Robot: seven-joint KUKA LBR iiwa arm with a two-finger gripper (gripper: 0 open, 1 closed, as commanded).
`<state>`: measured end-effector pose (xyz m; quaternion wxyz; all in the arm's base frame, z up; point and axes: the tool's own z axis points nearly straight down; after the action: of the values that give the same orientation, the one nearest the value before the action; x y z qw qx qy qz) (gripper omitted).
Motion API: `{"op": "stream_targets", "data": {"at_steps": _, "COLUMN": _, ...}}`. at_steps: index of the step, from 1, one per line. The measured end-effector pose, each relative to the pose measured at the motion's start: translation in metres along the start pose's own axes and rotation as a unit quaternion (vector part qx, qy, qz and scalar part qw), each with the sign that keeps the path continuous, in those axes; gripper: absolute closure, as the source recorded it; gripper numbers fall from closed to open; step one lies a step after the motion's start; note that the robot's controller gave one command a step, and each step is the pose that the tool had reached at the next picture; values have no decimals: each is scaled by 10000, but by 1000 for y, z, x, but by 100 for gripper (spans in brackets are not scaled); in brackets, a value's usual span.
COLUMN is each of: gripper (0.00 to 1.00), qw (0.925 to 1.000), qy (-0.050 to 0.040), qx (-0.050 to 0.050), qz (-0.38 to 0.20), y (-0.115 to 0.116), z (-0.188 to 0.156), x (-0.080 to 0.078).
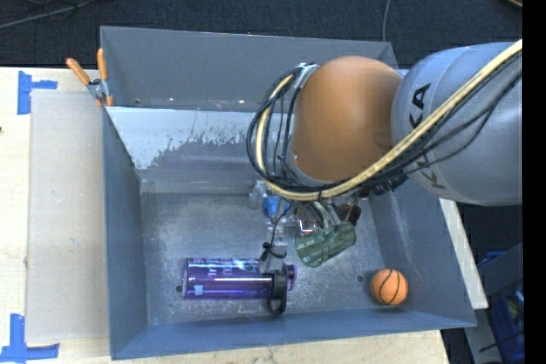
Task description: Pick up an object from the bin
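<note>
The gripper (pixel 276 290), grip width untellable, sits at the purple tube's (pixel 223 279) 3 o'clock end, where an end-grasp may slip and roll it away.

— What does the grey bin (pixel 171 192) carry on its floor?
— A purple tube (pixel 226 279) lying flat near the front wall (a black ring (pixel 278 296) at its right end), and an orange ball (pixel 389 286) toward the right corner.
</note>
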<state>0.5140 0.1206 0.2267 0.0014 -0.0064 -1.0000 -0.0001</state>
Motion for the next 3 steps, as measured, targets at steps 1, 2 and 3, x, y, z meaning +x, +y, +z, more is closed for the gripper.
{"op": "stream_targets", "data": {"at_steps": 1, "gripper": 0, "qw": 10000, "qy": 0, "qx": 0, "qz": 0, "y": 0, "z": 0, "x": 0}}
{"op": "stream_targets", "data": {"at_steps": 2, "gripper": 0, "qw": 9998, "qy": -25, "qx": -5, "qz": -172, "y": -4, "z": 71, "x": -46}}
{"op": "stream_targets", "data": {"at_steps": 3, "gripper": 0, "qw": 9993, "qy": -3, "qx": -4, "qz": 384, "y": 21, "z": 69, "x": -18}}
